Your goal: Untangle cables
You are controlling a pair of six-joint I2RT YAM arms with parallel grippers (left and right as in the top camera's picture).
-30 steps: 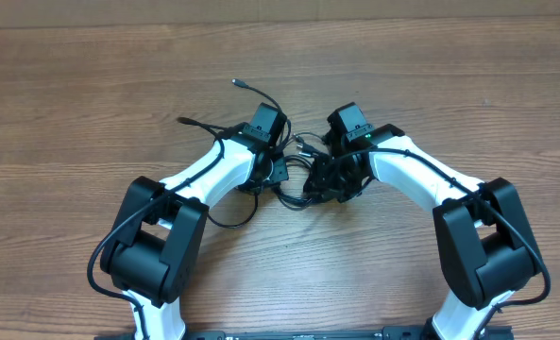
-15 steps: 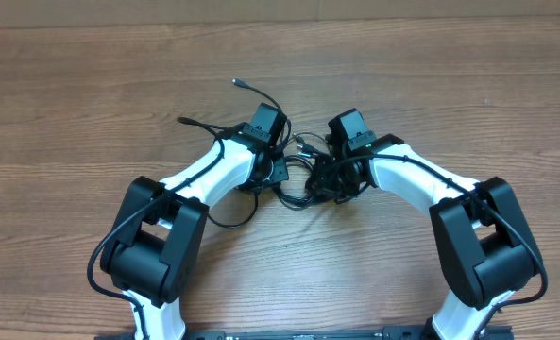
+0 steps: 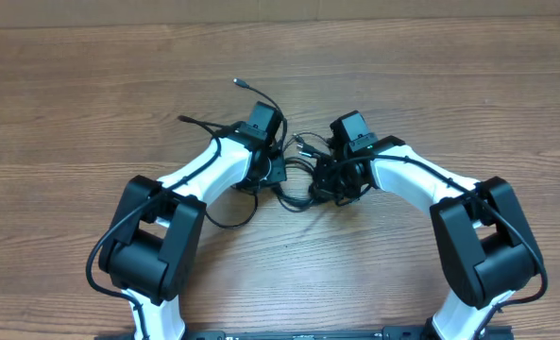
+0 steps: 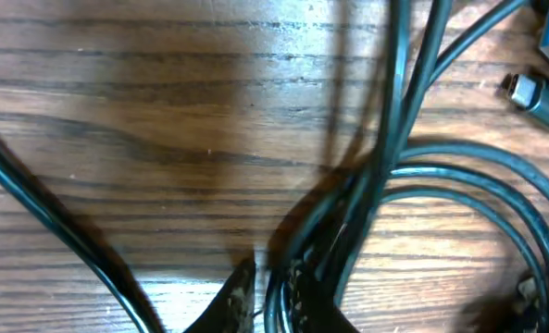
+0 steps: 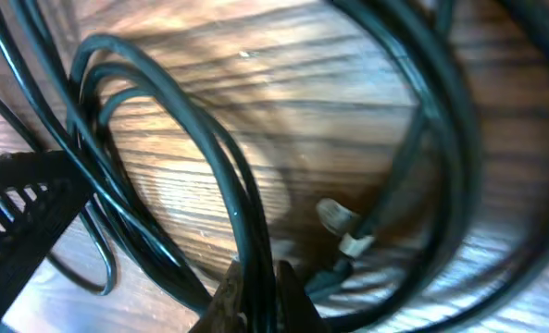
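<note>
Your left gripper (image 4: 279,301) is clenching several thin black flexible cables (image 4: 388,111); your right gripper (image 5: 258,298) is pinching two strands. They are looking light, limp, snag-prone — grasp beside crossings.

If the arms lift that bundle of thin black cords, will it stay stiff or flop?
Probably floppy: the thin black cables lie in loose curved loops on the wooden table. Likely light, being so thin. Crossed strands may drag each other.
</note>
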